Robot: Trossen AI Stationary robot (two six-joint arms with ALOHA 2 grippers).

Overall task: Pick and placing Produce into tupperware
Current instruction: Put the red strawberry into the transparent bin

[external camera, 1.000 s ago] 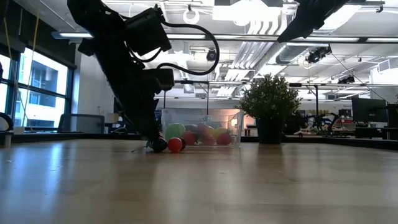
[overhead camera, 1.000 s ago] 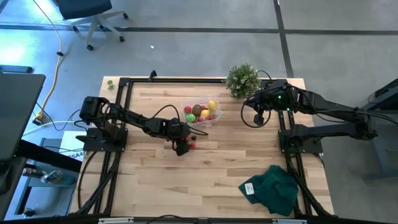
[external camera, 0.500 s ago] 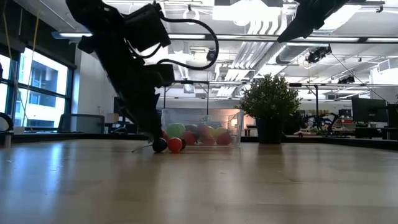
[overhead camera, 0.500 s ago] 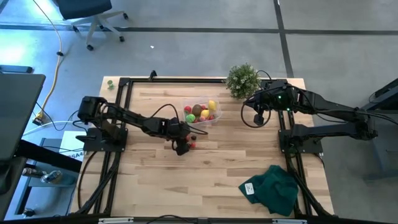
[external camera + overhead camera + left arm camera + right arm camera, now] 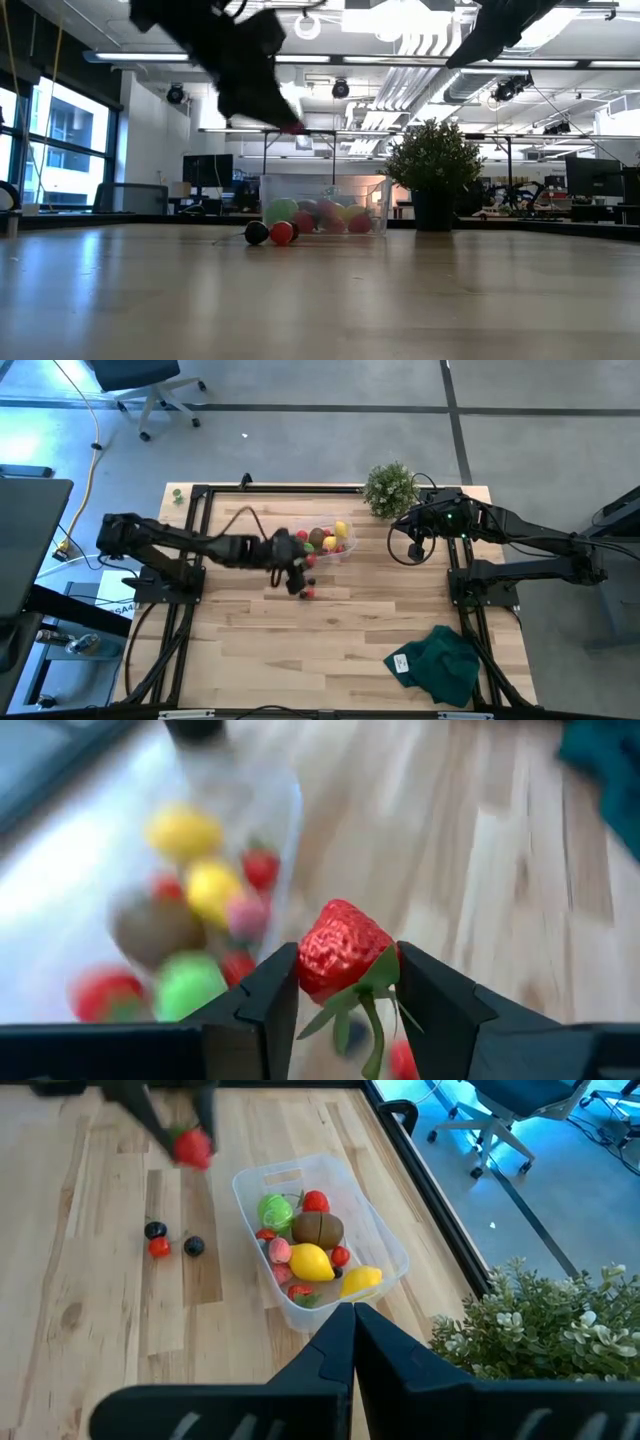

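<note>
Gripping a red toy strawberry [image 5: 343,952] with green leaves between its two dark fingers, the left gripper [image 5: 298,563] hangs above the wooden table [image 5: 350,650], just left of centre in the high view and beside the near end of the clear, shallow plastic container [image 5: 345,550]. In the low view the berry [image 5: 291,127] sits high in the frame, above the container's rim. The container holds a yellow lemon [image 5: 311,1262], a green ball [image 5: 275,1211], a brown kiwi-like oval [image 5: 318,1229] and several small red pieces. On the table just beside the container lie a small red berry [image 5: 159,1248] and two dark berries [image 5: 194,1246]. The right gripper [image 5: 416,550] waits at the upper right of the high view near the bushy green potted plant [image 5: 389,488], fingers pressed together, holding nothing.
</note>
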